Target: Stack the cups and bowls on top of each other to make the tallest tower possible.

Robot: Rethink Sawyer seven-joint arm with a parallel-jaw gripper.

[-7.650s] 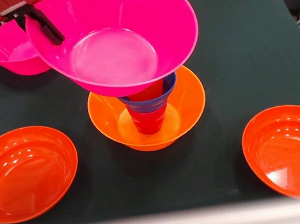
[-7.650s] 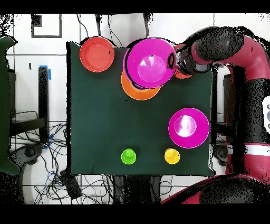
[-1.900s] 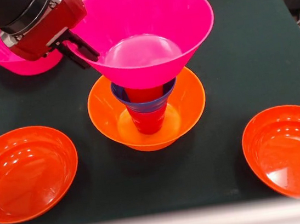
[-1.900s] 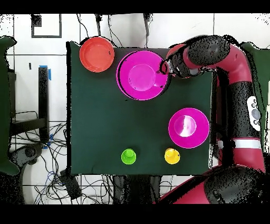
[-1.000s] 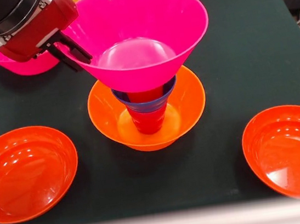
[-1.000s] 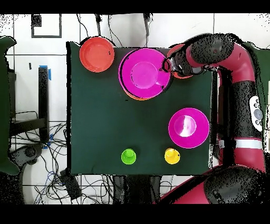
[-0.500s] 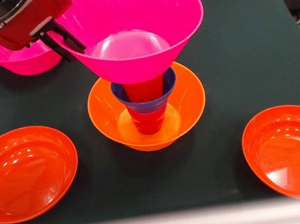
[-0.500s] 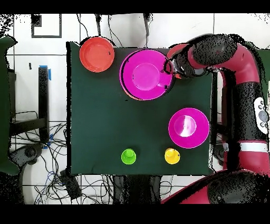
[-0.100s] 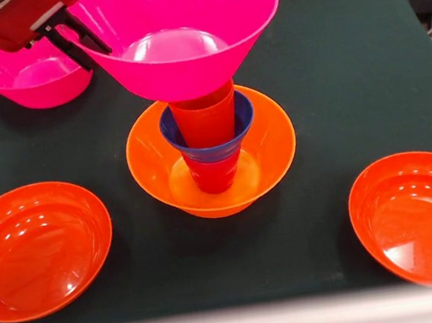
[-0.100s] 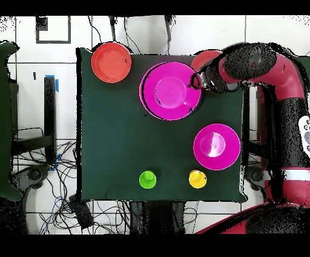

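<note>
My gripper is shut on the left rim of a large pink bowl, holding it upright right over the tower. The tower is a large orange bowl, then a red cup, a small blue bowl and an orange cup. The pink bowl's base sits at the orange cup's top; I cannot tell whether they touch. From overhead the pink bowl covers the tower, with the gripper at its right rim. A green cup and a yellow cup stand near the table's bottom edge.
A second large pink bowl sits at the back left of the front view, also seen from overhead. Two shallow red-orange bowls lie at the front left and front right. The arm reaches in from the right overhead.
The pink bowl has lowered and shifted back in the front view, still in my gripper. More of the orange cup now shows under it.
</note>
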